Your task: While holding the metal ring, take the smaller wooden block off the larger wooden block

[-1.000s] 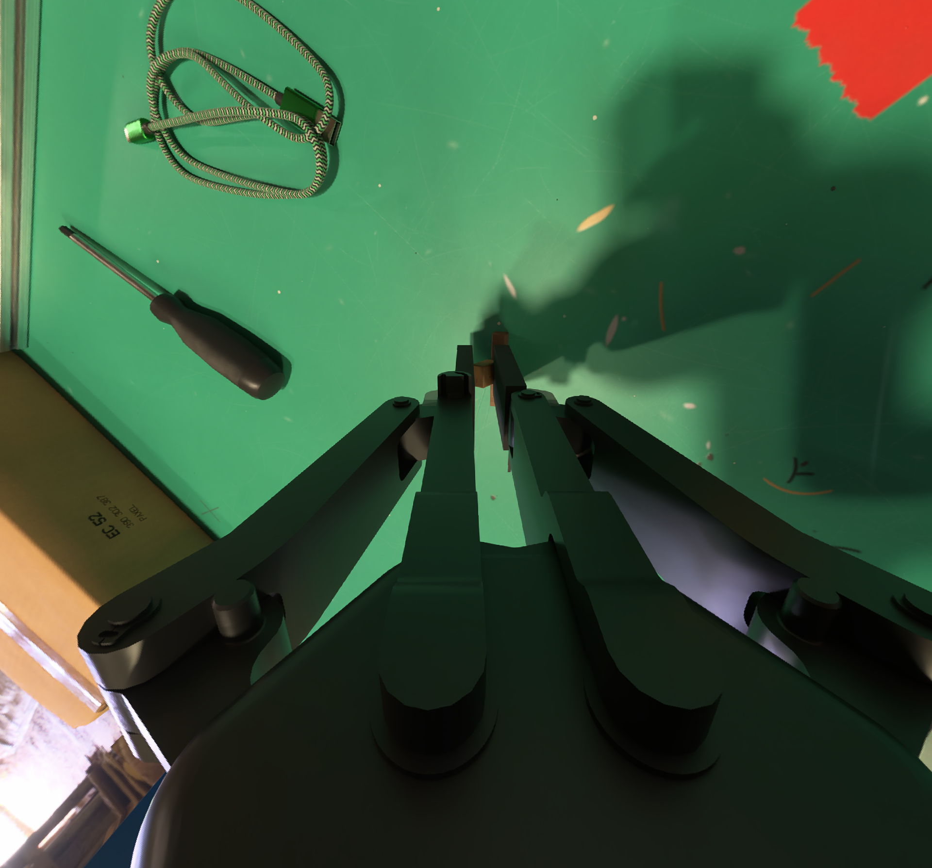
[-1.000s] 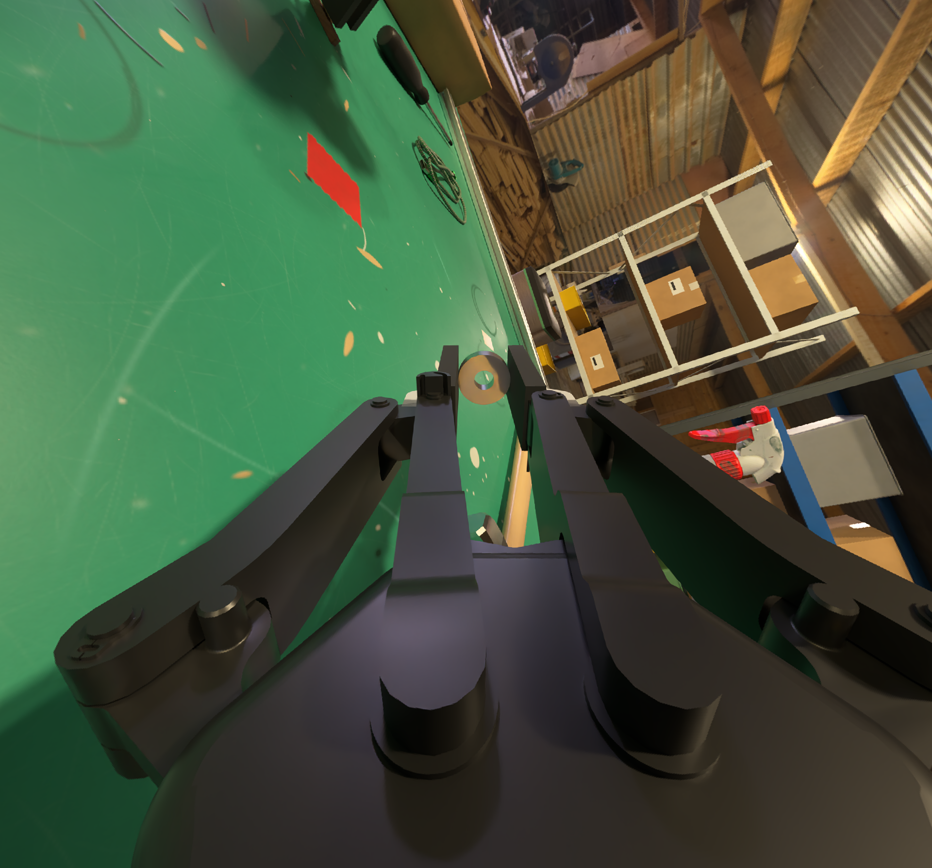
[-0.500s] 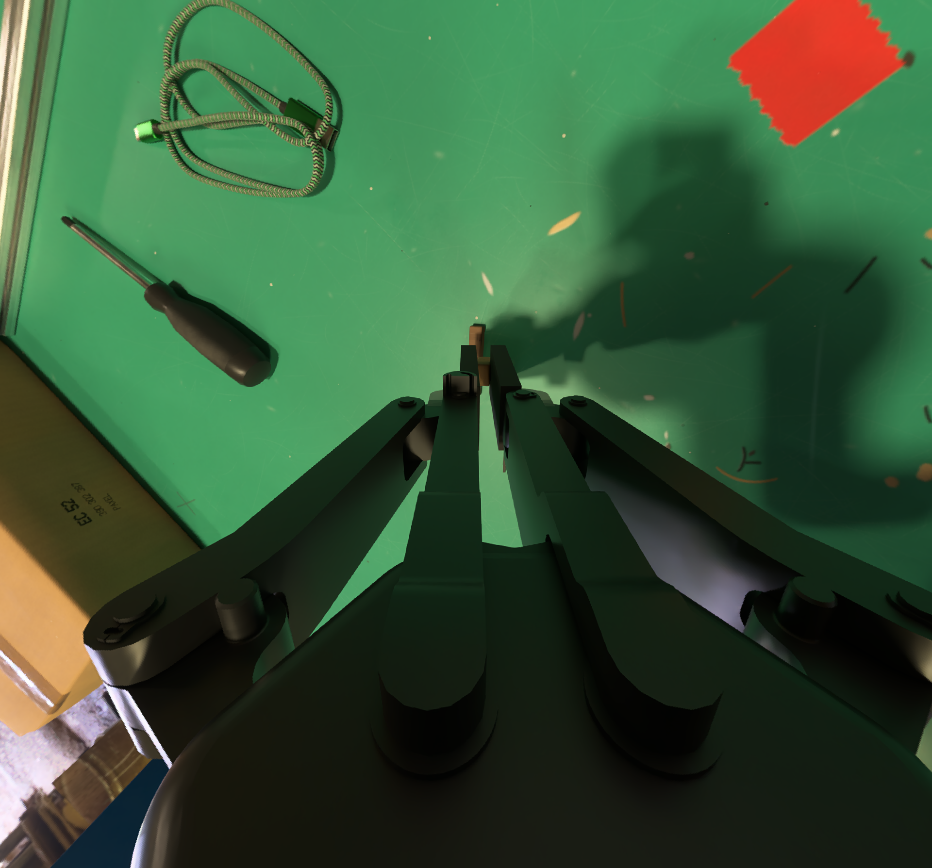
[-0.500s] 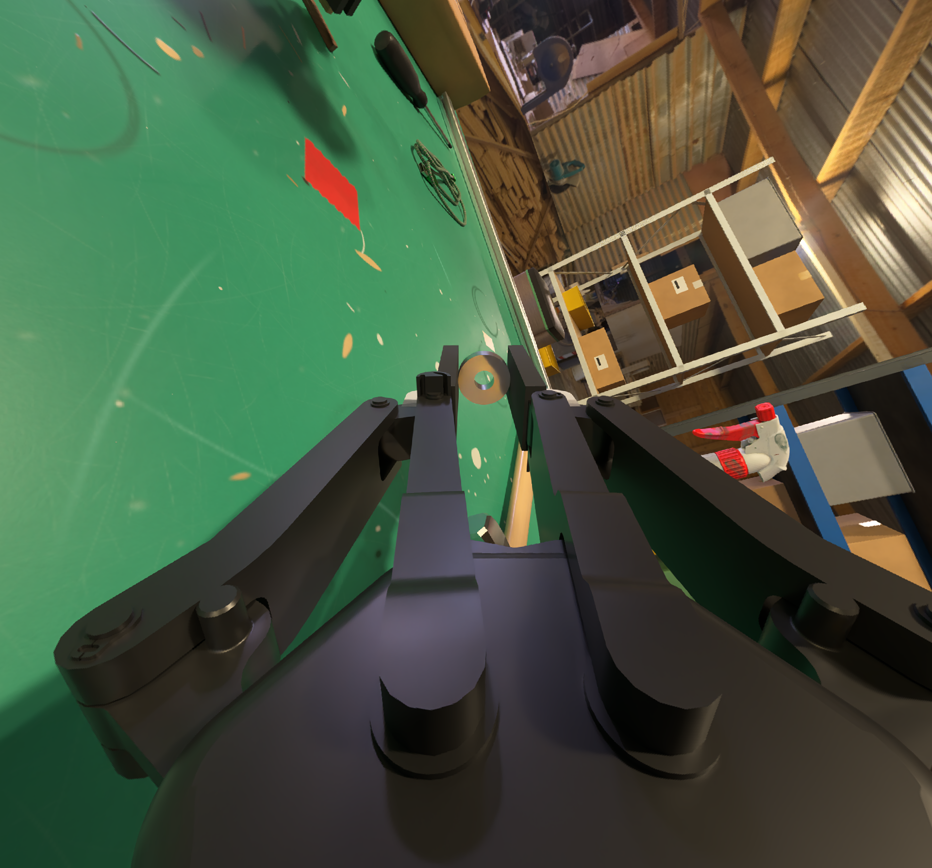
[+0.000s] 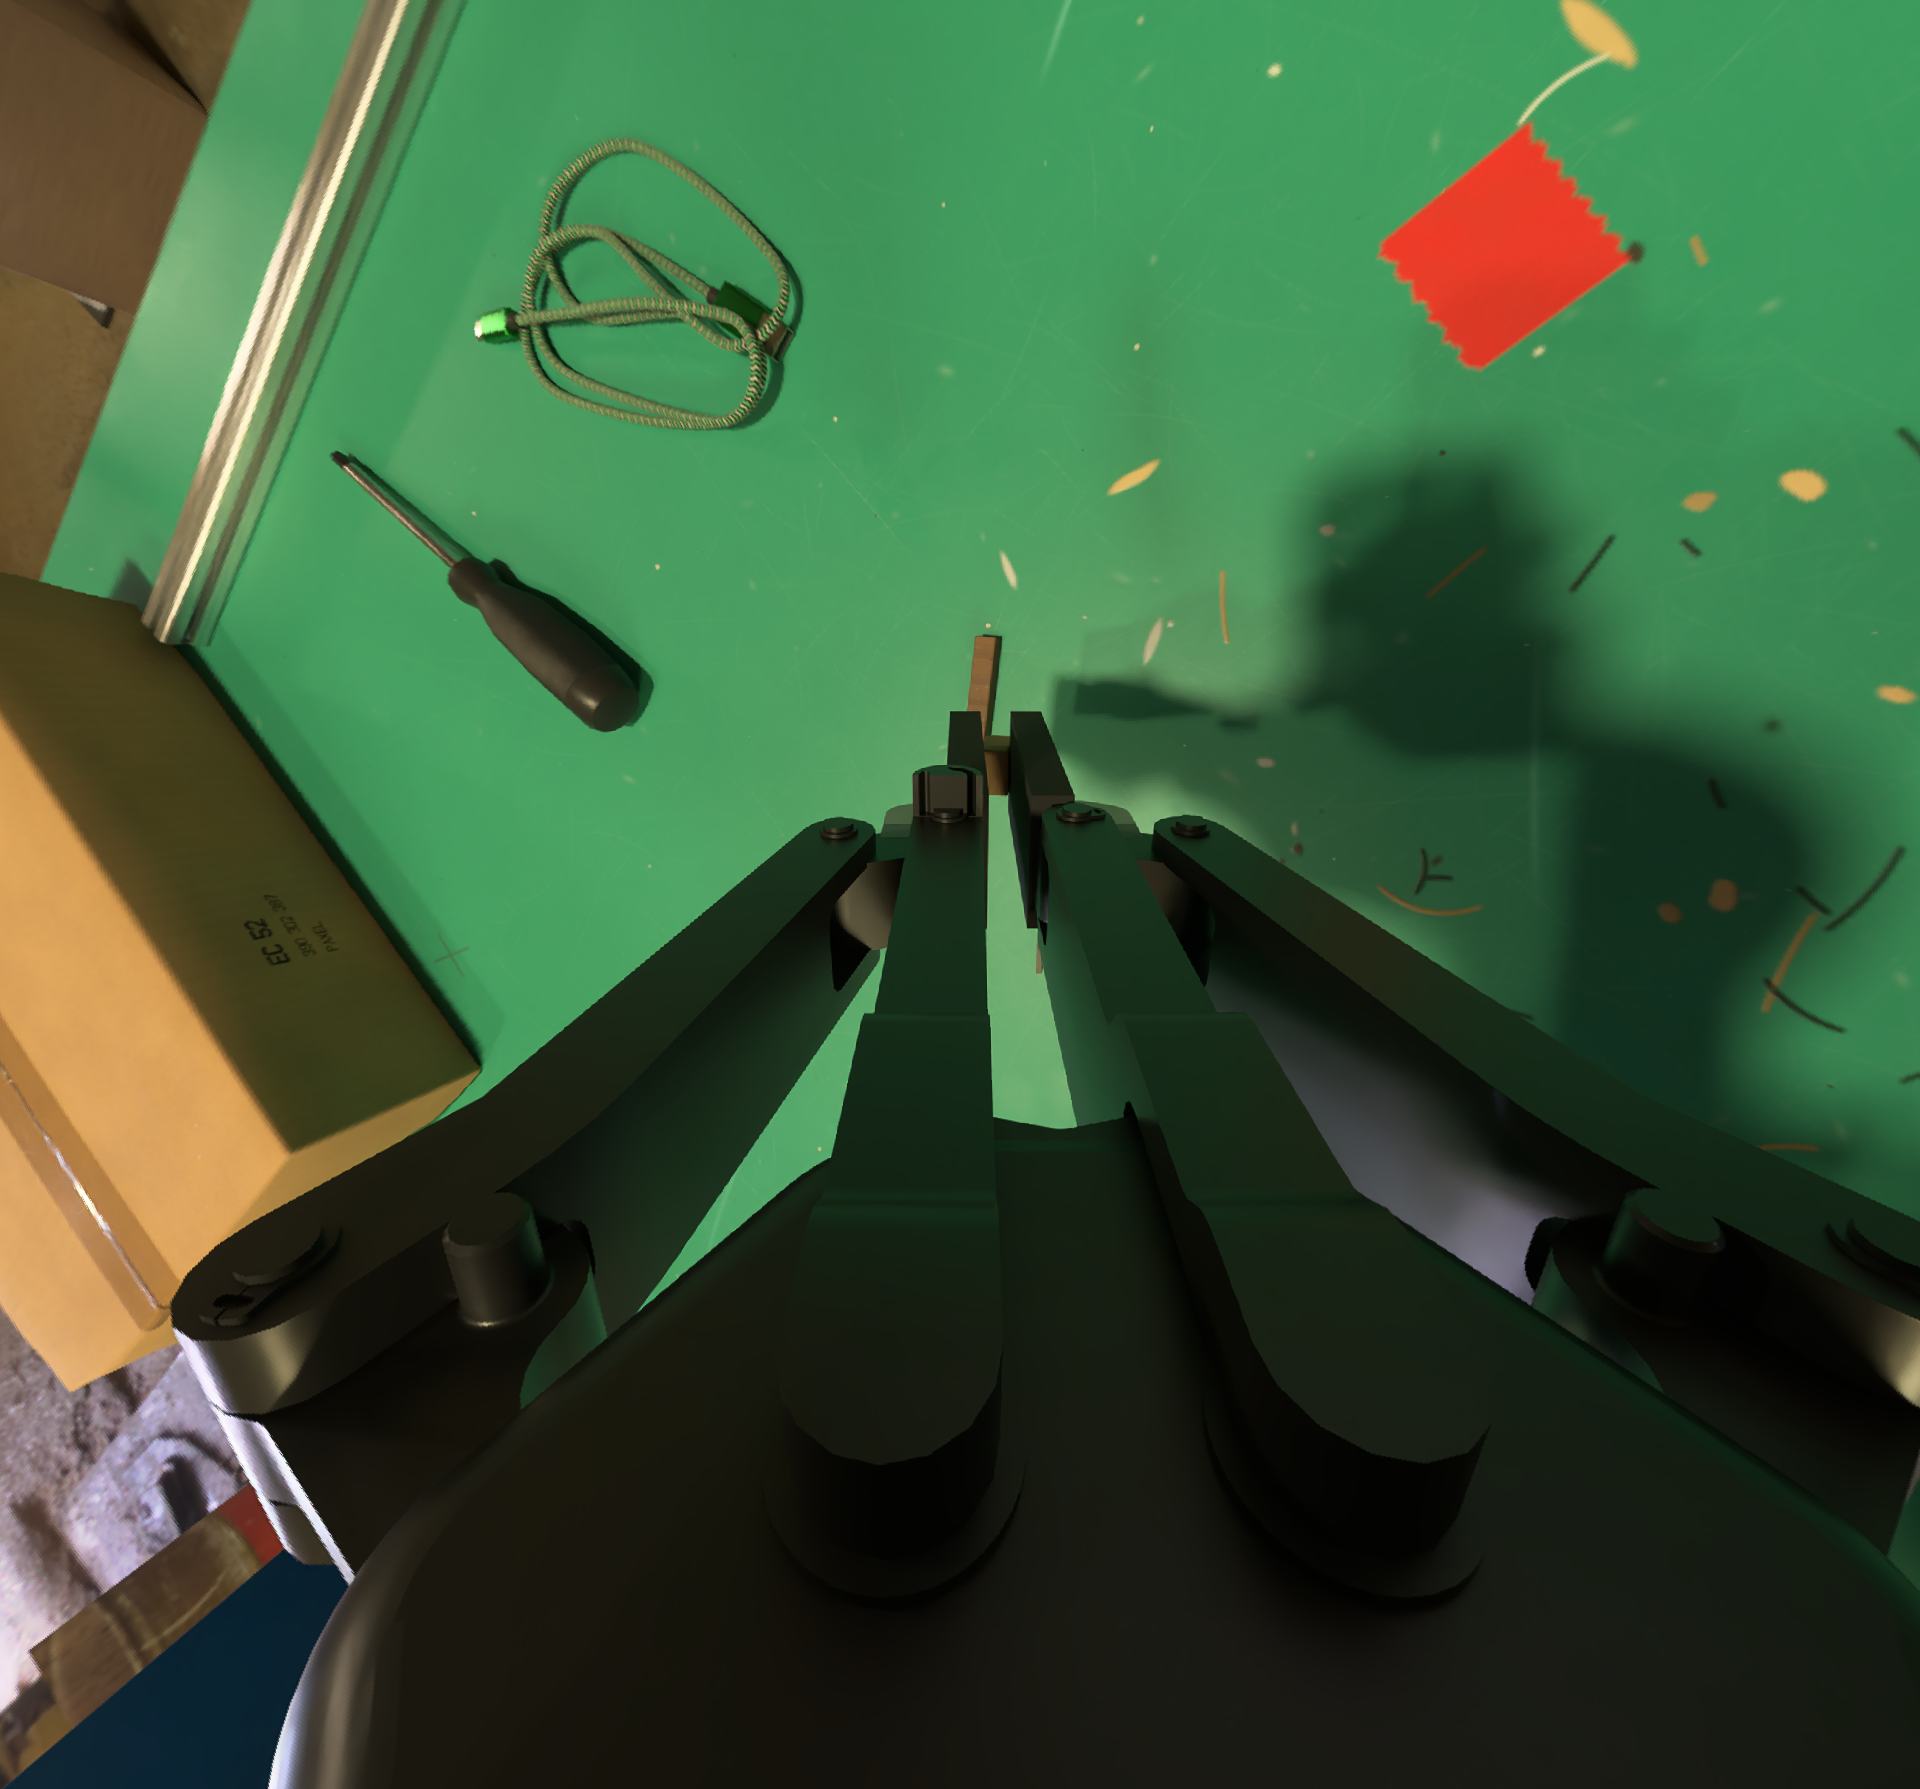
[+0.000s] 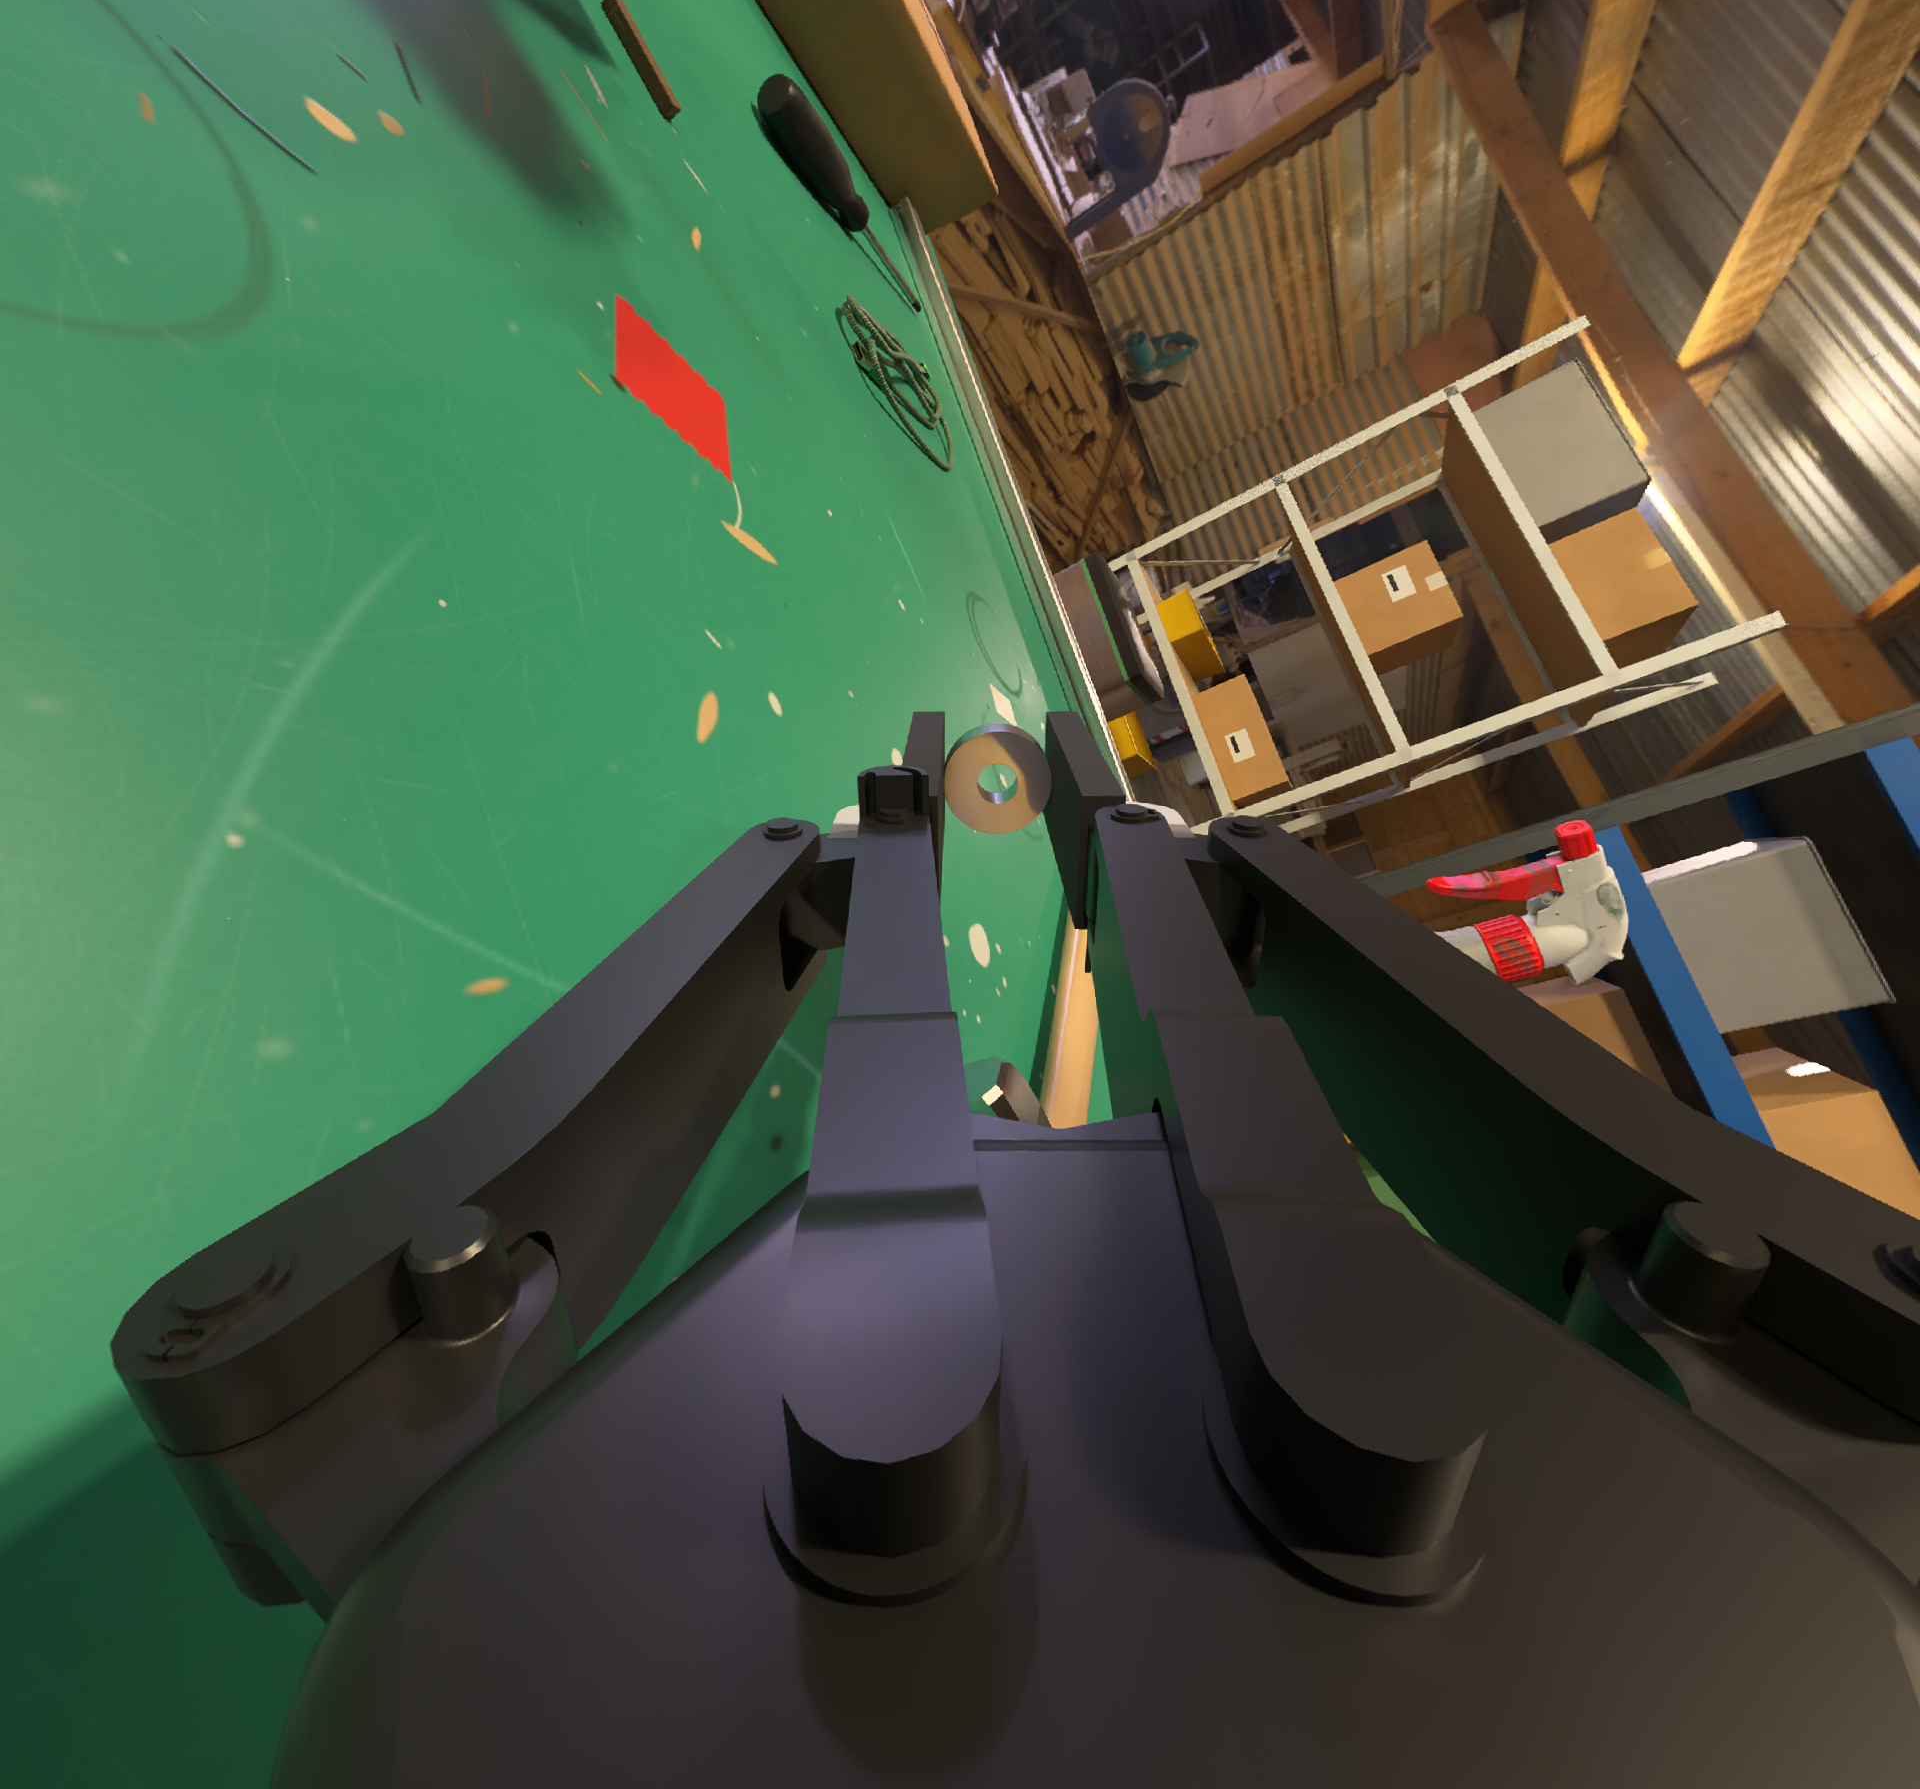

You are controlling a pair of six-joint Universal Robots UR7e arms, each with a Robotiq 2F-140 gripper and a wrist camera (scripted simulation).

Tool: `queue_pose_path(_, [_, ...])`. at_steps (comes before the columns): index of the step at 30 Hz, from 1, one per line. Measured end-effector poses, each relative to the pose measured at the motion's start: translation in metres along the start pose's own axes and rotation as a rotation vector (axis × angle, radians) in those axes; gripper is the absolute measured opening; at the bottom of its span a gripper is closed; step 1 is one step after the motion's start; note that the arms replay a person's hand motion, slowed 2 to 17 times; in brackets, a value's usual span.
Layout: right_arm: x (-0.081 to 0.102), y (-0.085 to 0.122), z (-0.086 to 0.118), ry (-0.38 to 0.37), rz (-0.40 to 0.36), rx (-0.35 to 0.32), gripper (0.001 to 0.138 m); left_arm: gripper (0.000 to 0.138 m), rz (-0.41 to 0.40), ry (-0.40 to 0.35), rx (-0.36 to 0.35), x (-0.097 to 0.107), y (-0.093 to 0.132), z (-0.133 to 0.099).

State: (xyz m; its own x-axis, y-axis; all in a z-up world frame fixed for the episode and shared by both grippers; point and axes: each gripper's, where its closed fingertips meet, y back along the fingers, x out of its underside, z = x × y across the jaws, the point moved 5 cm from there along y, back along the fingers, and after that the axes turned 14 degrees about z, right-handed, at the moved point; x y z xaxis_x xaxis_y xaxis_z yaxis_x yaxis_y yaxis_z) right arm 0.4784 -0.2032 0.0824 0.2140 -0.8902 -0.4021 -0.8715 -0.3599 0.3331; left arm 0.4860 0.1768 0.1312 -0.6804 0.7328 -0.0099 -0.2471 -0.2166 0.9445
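My left gripper [image 5: 995, 740] is shut on the smaller wooden block [image 5: 997, 771], a tan piece pinched between the fingertips, and holds it above the green table. The larger wooden block [image 5: 985, 674], a thin brown slab, stays on the table just beyond the fingertips, apart from the small one. It also shows far off in the right wrist view [image 6: 641, 56]. My right gripper [image 6: 995, 763] is shut on the metal ring [image 6: 995, 781], a grey washer-like ring held by its rim above the table near the edge.
A coiled green cable [image 5: 655, 295], a black-handled screwdriver [image 5: 540, 617] and a cardboard box [image 5: 187, 908] lie to the left by the table's metal edge rail [image 5: 301, 253]. A red patch [image 5: 1501, 248] is at far right. Shelves with boxes [image 6: 1455, 596] stand beyond the table.
My left gripper has risen and drawn back with the smaller block, so more of the table shows; the larger block stays on the table. My right gripper holds the ring still.
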Motion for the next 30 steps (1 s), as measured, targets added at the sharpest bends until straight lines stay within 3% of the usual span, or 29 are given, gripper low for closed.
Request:
queue_pose_path(9, [0.000, 0.001, 0.000, -0.002, -0.001, 0.003, 0.026, 0.008, -0.114, 0.033, -0.049, 0.017, 0.058, -0.001])
queue_pose_path(20, [0.000, 0.001, 0.001, 0.010, 0.004, 0.009, 0.026, 0.008, -0.279, 0.065, -0.147, 0.039, 0.151, -0.004])
queue_pose_path(30, [-0.001, 0.001, 0.001, 0.019, 0.007, 0.019, 0.026, 0.008, -0.371, 0.042, -0.201, 0.058, 0.219, -0.021])
